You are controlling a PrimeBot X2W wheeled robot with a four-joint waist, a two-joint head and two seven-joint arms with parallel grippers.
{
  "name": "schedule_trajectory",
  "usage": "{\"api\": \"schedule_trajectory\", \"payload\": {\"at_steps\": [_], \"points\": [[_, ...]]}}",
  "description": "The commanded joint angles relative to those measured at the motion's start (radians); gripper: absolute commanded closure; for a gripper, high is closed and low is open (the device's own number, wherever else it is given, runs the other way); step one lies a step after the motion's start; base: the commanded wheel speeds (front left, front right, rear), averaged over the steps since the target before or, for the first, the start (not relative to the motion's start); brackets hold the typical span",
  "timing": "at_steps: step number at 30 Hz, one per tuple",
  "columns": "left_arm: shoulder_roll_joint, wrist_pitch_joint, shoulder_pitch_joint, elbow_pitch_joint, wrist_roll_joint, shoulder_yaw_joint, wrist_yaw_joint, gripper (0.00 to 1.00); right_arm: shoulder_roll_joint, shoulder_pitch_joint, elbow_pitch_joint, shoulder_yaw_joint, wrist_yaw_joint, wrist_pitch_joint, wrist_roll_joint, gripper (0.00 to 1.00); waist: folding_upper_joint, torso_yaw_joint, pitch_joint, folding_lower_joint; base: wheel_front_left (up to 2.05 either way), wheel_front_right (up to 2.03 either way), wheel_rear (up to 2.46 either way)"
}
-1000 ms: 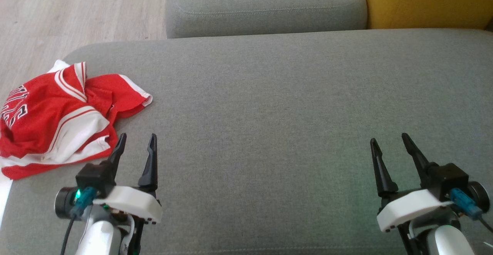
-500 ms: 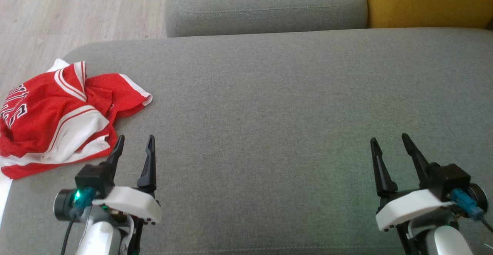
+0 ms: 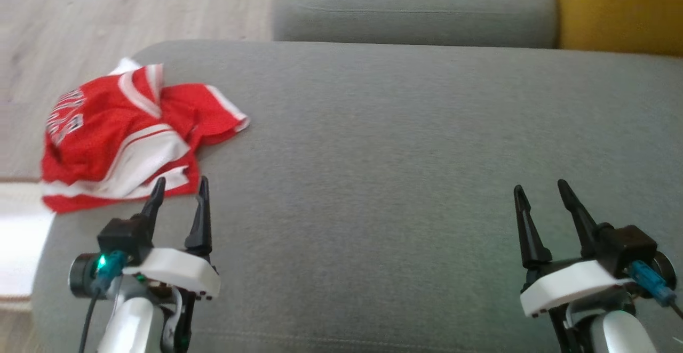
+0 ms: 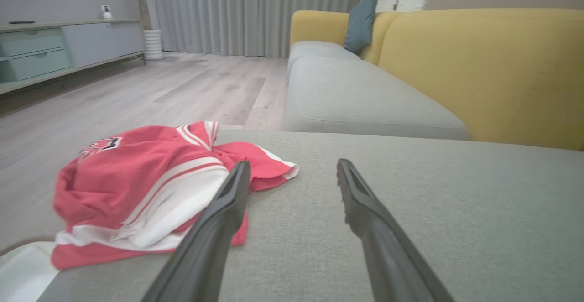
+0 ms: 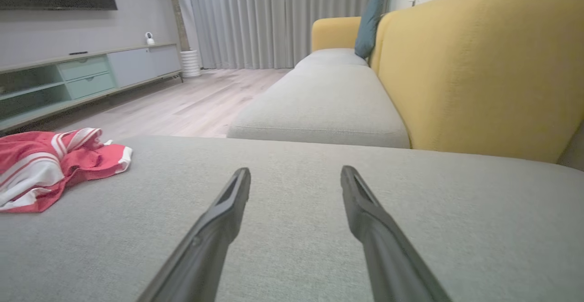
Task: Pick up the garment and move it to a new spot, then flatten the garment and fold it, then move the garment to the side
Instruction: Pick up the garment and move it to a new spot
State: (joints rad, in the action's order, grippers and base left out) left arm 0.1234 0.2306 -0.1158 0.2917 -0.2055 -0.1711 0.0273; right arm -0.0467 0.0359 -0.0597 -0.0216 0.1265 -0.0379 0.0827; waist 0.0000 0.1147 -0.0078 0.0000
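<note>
Your left tool [image 3: 181,182] hangs low over the near left part of the grey sofa seat [image 3: 373,129]. Its two dark fingers are spread apart with nothing between them. Just past its fingertips, at the left edge of the seat, you have the garment [image 3: 128,134]. It is a red top with white bands and some lettering, lying crumpled in a heap, with one trimmed edge stretched out to the right. In the left wrist view the left finger crosses in front of the garment's near edge, but you cannot tell whether it touches the cloth. Your right tool [image 3: 540,186] sits at the near right, well apart from the garment, fingers likewise spread and empty over bare grey fabric. Beyond the seat you see a second grey cushion [image 3: 411,11], a yellow backrest [image 3: 619,11] on the far right and wood floor [image 3: 133,6] on the far left.
</note>
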Motion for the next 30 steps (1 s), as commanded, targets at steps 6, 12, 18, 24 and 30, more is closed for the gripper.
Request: {"api": "schedule_trajectory", "payload": {"at_steps": [6, 12, 18, 24, 30], "points": [[0.034, 0.012, -0.059, -0.037, -0.006, 0.050, 0.015, 0.00, -0.004, -0.038, 0.040, -0.034, 0.004, -0.015, 0.024, 0.00, 0.0000, 0.109, 0.007, 0.0000, 0.00, 0.00, 0.00], [0.045, 0.013, -0.061, -0.045, -0.010, 0.058, 0.025, 0.00, -0.004, -0.050, 0.042, -0.038, 0.004, -0.021, 0.051, 0.00, 0.0000, 0.189, 0.013, 0.0000, 0.00, 0.00, 0.00], [0.053, 0.017, -0.059, -0.052, -0.015, 0.064, 0.032, 0.00, -0.004, -0.055, 0.037, -0.037, 0.004, -0.027, 0.061, 0.00, 0.0000, 0.237, 0.016, 0.0000, 0.00, 0.00, 0.00], [0.055, 0.020, -0.056, -0.056, -0.020, 0.063, 0.034, 0.00, -0.004, -0.059, 0.033, -0.041, 0.004, -0.026, 0.058, 0.00, 0.0000, 0.254, 0.020, 0.0000, 0.00, 0.00, 0.00], [0.054, 0.024, -0.061, -0.061, -0.029, 0.069, 0.038, 0.00, -0.004, -0.069, 0.040, -0.042, 0.004, -0.016, 0.052, 0.00, 0.0000, 0.248, 0.045, 0.0000, 0.00, 0.00, 0.00]]}}
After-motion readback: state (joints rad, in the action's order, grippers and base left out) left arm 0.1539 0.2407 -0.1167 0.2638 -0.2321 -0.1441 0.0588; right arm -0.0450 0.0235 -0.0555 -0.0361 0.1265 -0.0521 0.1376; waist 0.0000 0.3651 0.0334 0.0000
